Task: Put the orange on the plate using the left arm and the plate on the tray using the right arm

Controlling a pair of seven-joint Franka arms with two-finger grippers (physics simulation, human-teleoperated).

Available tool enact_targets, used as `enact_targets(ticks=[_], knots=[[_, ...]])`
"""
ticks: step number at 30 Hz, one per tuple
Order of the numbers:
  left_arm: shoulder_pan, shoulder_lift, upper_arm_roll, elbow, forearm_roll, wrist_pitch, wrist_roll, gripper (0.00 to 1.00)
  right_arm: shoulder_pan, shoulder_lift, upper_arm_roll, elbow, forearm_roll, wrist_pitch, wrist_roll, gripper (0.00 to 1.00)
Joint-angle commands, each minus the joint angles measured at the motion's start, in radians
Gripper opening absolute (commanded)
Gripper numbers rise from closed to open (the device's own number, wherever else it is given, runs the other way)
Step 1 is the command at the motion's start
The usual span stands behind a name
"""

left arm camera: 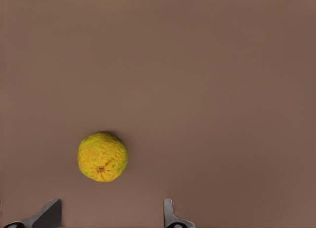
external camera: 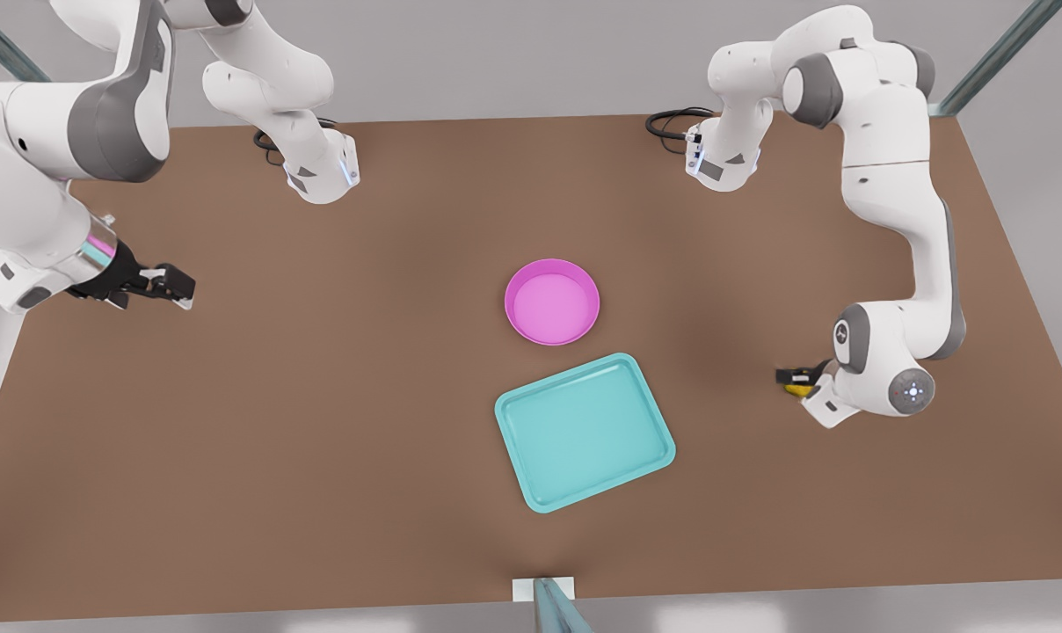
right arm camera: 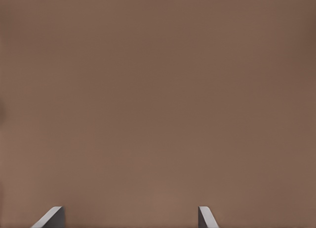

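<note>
The orange [left arm camera: 102, 157], small, bumpy and yellow, lies on the brown table at the front view's right, where a sliver of the orange [external camera: 796, 388] peeks out under the wrist. My left gripper [left arm camera: 111, 208] hovers over it, open, the fruit just beyond its fingertips and apart from them. The pink plate [external camera: 552, 301] sits near the table's middle with nothing on it. The teal tray [external camera: 584, 431] lies just in front of the plate, bare. My right gripper [external camera: 175, 288] waits open above the table at the front view's left, seen over bare table as right gripper [right arm camera: 131, 213].
Two arm bases [external camera: 320, 171] [external camera: 723, 163] with black cables stand at the table's back. A metal post [external camera: 549, 602] rises at the front edge. The table's edge runs close behind the left arm at the front view's right.
</note>
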Motion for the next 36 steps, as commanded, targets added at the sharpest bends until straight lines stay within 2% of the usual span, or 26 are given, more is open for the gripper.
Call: enact_targets(ticks=[1,15,24,28,30,32,36], knots=[[0.008,0.011,0.01,-0.004,0.004,0.148,0.014,1.0,-0.002,-0.001,-0.001,0.0,0.003,0.008,0.004,1.0],[0.009,0.089,0.03,-0.053,0.006,0.139,0.012,1.0,-0.003,0.012,-0.001,0.0,0.006,0.003,0.004,1.0],[0.012,0.123,0.028,-0.053,0.004,0.211,0.009,1.0,-0.003,0.018,-0.001,-0.002,0.007,0.002,0.005,1.0],[0.012,0.123,0.028,-0.059,0.006,0.212,0.009,0.75,-0.003,0.019,-0.001,-0.002,0.007,0.002,0.005,1.0],[0.012,0.123,0.028,-0.059,0.006,0.212,0.009,0.73,-0.003,0.021,-0.001,-0.002,0.008,0.002,0.005,1.0],[0.012,0.119,0.03,-0.059,0.006,0.209,0.001,0.65,-0.003,0.021,-0.001,-0.002,0.008,0.002,0.005,1.0],[-0.009,0.05,0.028,-0.059,0.004,0.124,-0.071,0.65,-0.009,0.021,-0.001,-0.002,0.01,0.002,0.004,1.0]])
